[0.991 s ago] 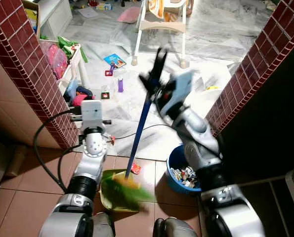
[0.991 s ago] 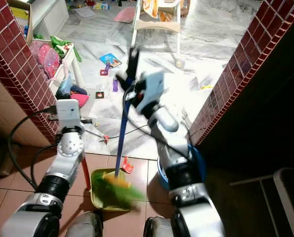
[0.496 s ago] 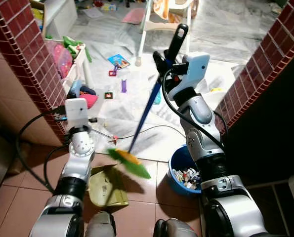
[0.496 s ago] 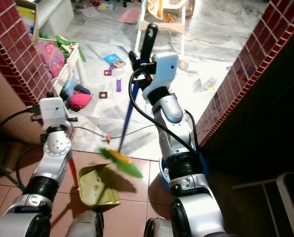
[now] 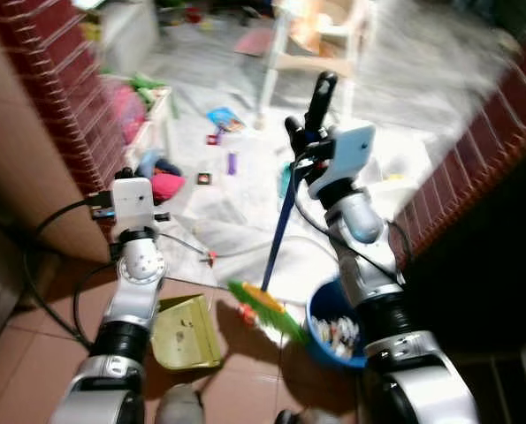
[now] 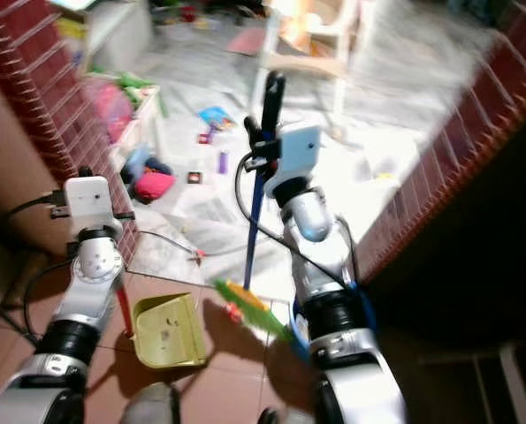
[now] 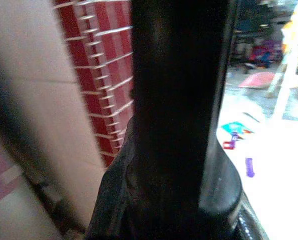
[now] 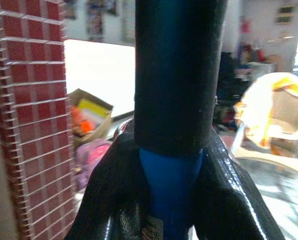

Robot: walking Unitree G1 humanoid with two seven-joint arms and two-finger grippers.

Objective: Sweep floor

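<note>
Right gripper (image 5: 305,132) is raised at chest height, its fingers clamped on the upper part of the broom's blue pole (image 5: 280,230) just under the black grip (image 5: 320,93). In the right wrist view that pole (image 8: 171,185) runs between the two fingers with the black grip (image 8: 176,75) above them. The pole slants down toward the robot and ends in the green and yellow broom head (image 5: 267,309), which sits low over the brown tile floor (image 5: 33,353), just beside a small red bit of litter (image 5: 245,311) and next to the blue bucket (image 5: 320,322) (full of small mixed scraps).

Left gripper (image 5: 112,199) sits low on the left; a black object (image 7: 179,115) fills the space between its fingers in the left wrist view, but whether they are clamped on it I cannot tell. A red handle (image 6: 124,311) runs down beside the left forearm to the yellow-green dustpan (image 5: 185,331), which lies flat on the tiles — well apart from the broom head.

Beyond the red brick pillars (image 5: 59,88) – a white floor strewn with toys, a book (image 5: 223,117) and a white high chair (image 5: 320,40)
</note>
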